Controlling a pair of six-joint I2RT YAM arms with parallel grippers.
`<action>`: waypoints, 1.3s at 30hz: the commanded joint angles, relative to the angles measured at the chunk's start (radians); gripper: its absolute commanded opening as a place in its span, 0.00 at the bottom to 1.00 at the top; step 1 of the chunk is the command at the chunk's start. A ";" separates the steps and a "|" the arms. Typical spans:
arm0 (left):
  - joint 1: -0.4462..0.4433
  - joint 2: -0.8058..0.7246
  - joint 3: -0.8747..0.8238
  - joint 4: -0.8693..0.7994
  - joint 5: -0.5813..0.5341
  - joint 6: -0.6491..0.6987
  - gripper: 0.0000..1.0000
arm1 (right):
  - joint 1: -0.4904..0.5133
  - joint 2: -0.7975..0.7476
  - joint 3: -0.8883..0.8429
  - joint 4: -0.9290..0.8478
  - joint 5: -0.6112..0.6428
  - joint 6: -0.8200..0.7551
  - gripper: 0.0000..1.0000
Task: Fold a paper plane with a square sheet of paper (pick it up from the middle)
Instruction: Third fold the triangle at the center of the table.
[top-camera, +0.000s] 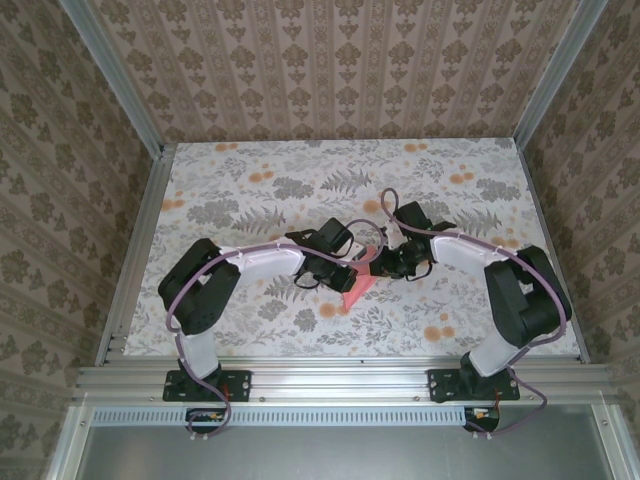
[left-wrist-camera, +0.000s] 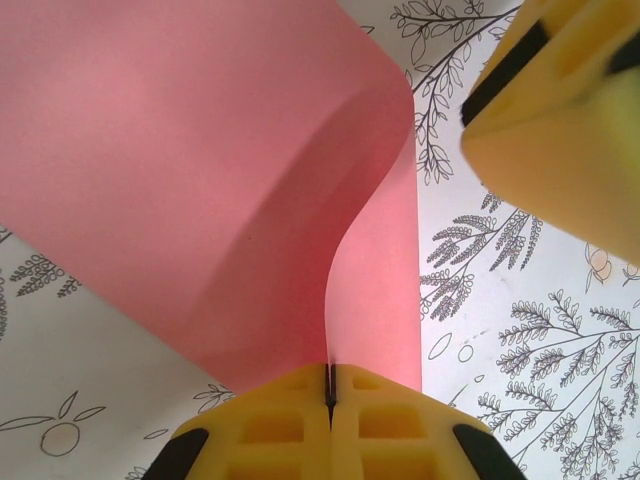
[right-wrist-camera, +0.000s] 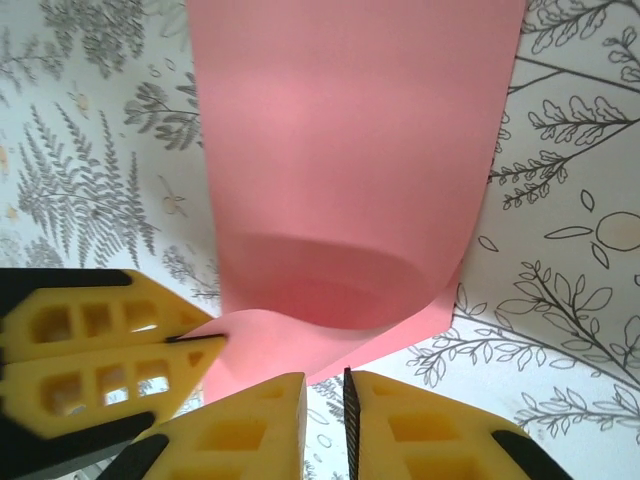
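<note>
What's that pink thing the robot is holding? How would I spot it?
Start at the flowered table and go to its middle, where the left gripper is shut. Pinched there is the paper, a thin sheet curling over on itself. It is plain salmon pink, unlike the leafy print beneath and the yellow fingers beside it.

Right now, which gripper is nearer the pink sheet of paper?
Left. The left gripper pinches the pink sheet; the right gripper sits just beside it, jaws slightly parted.
</note>
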 joint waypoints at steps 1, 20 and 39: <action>0.008 0.020 -0.001 0.005 0.020 -0.005 0.06 | 0.006 -0.034 -0.027 -0.017 0.002 0.034 0.21; 0.013 0.037 0.036 -0.030 0.027 0.052 0.06 | 0.006 0.074 0.100 0.029 0.087 0.105 0.18; 0.023 0.051 0.070 -0.046 0.047 0.070 0.07 | 0.009 0.340 0.279 -0.149 0.091 -0.145 0.09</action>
